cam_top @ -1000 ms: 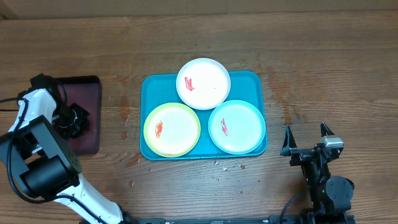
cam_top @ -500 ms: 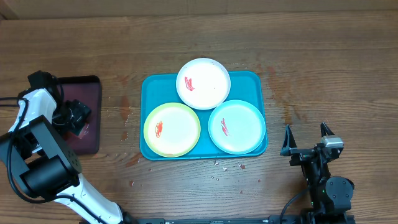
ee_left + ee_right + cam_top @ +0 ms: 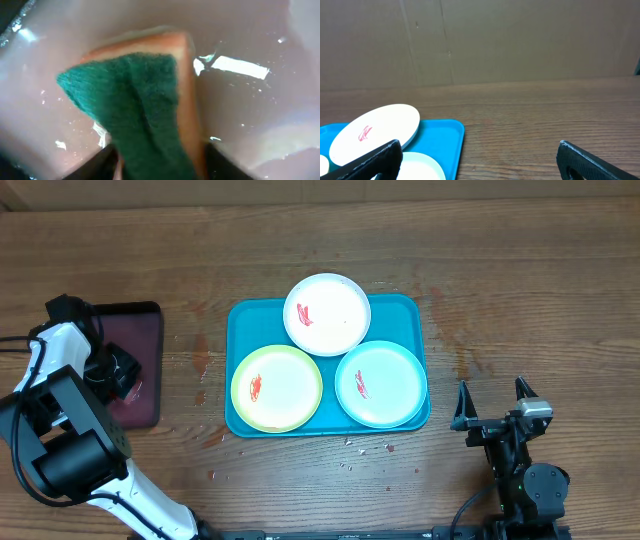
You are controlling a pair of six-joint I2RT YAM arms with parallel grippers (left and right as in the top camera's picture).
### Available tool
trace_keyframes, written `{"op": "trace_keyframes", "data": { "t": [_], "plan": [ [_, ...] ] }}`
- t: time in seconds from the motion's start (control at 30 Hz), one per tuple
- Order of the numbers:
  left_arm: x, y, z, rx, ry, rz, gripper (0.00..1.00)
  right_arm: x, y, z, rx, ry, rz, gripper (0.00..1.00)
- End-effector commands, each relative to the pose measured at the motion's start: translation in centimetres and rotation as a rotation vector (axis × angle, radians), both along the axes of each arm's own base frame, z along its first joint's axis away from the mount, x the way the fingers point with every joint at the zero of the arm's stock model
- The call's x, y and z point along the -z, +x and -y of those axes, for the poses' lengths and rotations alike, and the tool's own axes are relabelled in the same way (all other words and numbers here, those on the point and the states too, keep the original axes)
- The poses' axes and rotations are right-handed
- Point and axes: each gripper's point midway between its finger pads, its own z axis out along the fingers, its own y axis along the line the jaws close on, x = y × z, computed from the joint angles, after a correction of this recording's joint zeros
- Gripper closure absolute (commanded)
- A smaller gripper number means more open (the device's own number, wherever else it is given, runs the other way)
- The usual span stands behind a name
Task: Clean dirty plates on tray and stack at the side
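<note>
Green-faced sponge (image 3: 145, 95) pinched in left pincer (image 3: 160, 164); right pincer (image 3: 490, 402) agape.

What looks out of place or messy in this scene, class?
The white plate overhangs the far rim of the turquoise tray instead of lying inside. It, the yellow-green plate and the teal plate each carry a red smear. Small crumbs dot the table before the tray.

This is looking like a robotics lab bench: a left arm (image 3: 62, 415) and a right arm (image 3: 522, 470) are sitting mounted at the edge of a wood-grain table (image 3: 520, 270), a plain cardboard wall (image 3: 520, 40) is standing behind it, and smeared plates (image 3: 327, 315) are lying on a turquoise plastic tray (image 3: 240, 320).
</note>
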Motion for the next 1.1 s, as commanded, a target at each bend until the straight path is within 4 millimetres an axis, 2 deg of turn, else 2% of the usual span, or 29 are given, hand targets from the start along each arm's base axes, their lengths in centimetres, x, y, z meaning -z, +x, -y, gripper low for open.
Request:
{"op": "trace_keyframes", "data": {
  "t": [0.0,0.07,0.13,0.17,0.33,0.4,0.5,0.53,0.6,0.7,0.83,0.97,1.07],
  "plan": [
    [-0.4,0.4,-0.5,0.043,0.006,-0.010,0.66,0.2,0.0,0.2,0.011,-0.004,0.004,0.00],
    [-1.5,0.4,-1.3,0.041,0.037,-0.027,0.81,0.2,0.0,0.2,0.011,-0.004,0.004,0.00],
    [-2.8,0.5,-2.1,0.038,0.072,-0.045,0.84,0.2,0.0,0.2,0.011,-0.004,0.004,0.00],
    [-3.6,0.5,-2.6,0.036,0.095,-0.056,0.94,0.2,0.0,0.2,0.011,-0.004,0.004,0.00],
    [-8.7,1.4,-3.7,0.031,0.133,-0.052,0.96,0.2,0.0,0.2,0.011,-0.004,0.004,0.00],
    [-11.8,2.7,-2.9,0.038,0.085,0.011,0.96,0.2,0.0,0.2,0.011,-0.004,0.004,0.00],
    [-15.5,4.4,-1.7,0.058,0.023,0.114,0.96,0.2,0.0,0.2,0.011,-0.004,0.004,0.00],
    [-19.0,5.9,-0.4,0.114,-0.030,0.218,0.96,0.2,0.0,0.2,0.011,-0.004,0.004,0.00],
    [-21.3,6.7,0.7,0.149,-0.068,0.289,0.96,0.2,0.0,0.2,0.011,-0.004,0.004,0.00],
    [-23.1,7.6,2.0,0.180,-0.107,0.359,0.96,0.2,0.0,0.2,0.011,-0.004,0.004,0.00],
    [-22.0,7.5,2.6,0.186,-0.129,0.330,0.96,0.2,0.0,0.2,0.011,-0.004,0.004,0.00],
    [-14.9,7.3,3.1,0.181,-0.184,0.235,0.96,0.2,0.0,0.2,0.011,-0.004,0.004,0.00],
    [-8.8,6.2,3.8,0.175,-0.217,0.175,0.96,0.2,0.0,0.2,0.011,-0.004,0.004,0.00]
  ]
}}
